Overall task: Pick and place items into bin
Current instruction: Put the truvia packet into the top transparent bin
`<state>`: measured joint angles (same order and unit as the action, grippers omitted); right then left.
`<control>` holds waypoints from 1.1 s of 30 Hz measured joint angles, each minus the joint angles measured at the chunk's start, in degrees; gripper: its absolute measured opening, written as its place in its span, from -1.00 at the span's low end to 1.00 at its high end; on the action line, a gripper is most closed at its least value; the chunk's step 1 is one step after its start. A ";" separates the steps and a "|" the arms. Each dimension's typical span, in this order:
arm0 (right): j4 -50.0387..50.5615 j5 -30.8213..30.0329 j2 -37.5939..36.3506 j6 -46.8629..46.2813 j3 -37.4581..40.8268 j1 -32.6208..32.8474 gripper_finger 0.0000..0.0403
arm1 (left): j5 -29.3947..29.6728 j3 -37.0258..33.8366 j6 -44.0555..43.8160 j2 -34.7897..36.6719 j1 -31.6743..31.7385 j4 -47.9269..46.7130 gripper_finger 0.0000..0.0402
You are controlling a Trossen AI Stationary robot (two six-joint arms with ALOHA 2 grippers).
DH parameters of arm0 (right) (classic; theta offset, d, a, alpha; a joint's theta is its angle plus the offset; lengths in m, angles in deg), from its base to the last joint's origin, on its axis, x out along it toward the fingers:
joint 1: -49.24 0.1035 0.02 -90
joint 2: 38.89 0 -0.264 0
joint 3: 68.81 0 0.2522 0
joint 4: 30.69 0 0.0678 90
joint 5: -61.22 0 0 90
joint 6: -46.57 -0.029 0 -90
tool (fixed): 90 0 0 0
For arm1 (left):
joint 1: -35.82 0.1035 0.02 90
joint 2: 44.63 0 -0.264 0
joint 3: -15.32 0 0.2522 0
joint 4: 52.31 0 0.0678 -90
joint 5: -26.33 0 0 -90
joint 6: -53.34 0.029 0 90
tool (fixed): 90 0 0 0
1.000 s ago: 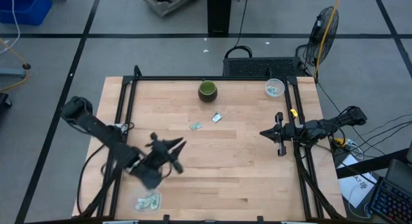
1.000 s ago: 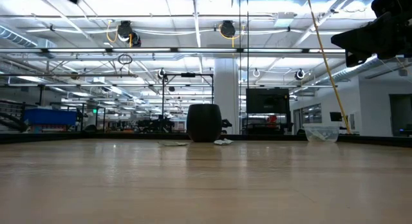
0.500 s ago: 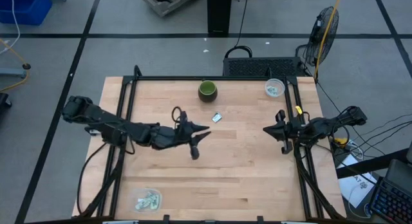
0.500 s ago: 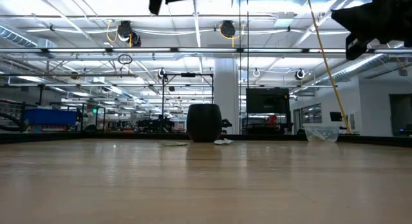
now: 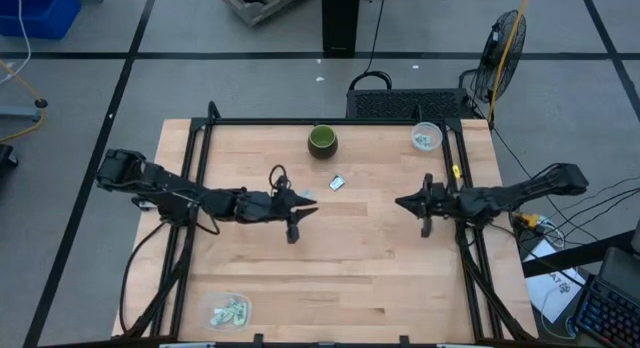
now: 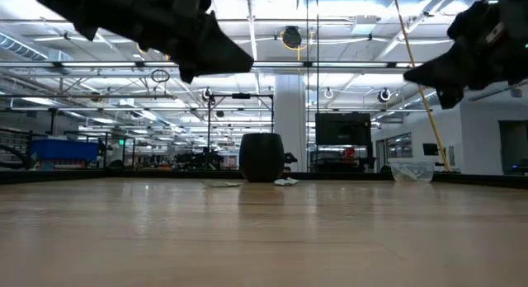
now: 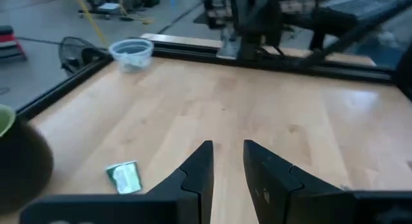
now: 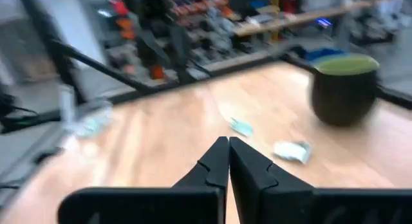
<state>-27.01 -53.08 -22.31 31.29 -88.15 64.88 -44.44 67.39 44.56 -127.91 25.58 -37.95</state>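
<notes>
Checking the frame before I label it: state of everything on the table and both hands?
Left hand: open, empty, above the table middle.
Right hand: shut, empty, over the table's right side.
Packet: loose, flat on the table.
Second packet: loose, partly hidden by the left hand.
Green bowl: upright.
Clear tub: holds packets.
Clear cup: holds packets.

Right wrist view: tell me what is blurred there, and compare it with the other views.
Right wrist view: the whole scene is smeared, the dark green bowl and two packets soft-edged, only the shut right pincer crisp. Left wrist view: slightly soft, the near packet readable. Low view: ceiling lights glare, arms in silhouette. High view: even light, sharp.
</notes>
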 joint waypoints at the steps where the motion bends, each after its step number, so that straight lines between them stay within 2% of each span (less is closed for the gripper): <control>1: -0.25 -1.03 1.76 -0.78 0.00 -0.66 -0.95 | 0.06 -1.08 -0.72 0.01 0.17 1.62 -0.55; 6: -1.49 -0.76 10.43 -3.41 0.00 -4.89 -0.80 | -1.53 -4.81 -0.78 0.01 -1.29 5.86 -0.55; 13: -9.61 7.05 21.77 -6.50 0.00 -11.81 -0.38 | -1.23 -7.75 -2.50 0.01 -2.92 11.21 -0.55; 18: -18.30 9.15 30.71 -1.42 -0.27 -16.24 -0.15 | -1.22 -9.36 -1.98 0.03 -4.21 14.36 -0.55; 22: -20.80 12.56 38.34 1.27 -3.68 -20.36 -0.12 | -1.23 -9.63 -0.68 0.05 -4.01 15.30 -0.55; 25: -20.60 12.74 44.83 3.84 -7.80 -22.63 -0.15 | -1.21 -9.63 -0.43 0.05 -3.74 15.43 -0.55; 30: -20.95 18.28 55.91 8.64 -15.57 -25.84 -0.20 | -1.21 -9.63 -0.80 0.05 -3.02 15.27 -0.55; 33: -21.44 18.60 62.59 13.51 -20.17 -27.26 -0.21 | -1.21 -9.63 -1.98 0.05 -2.91 14.96 -0.55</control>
<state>-48.45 -34.48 40.29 44.81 -108.32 37.62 -45.65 57.77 42.58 -127.85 22.67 -22.99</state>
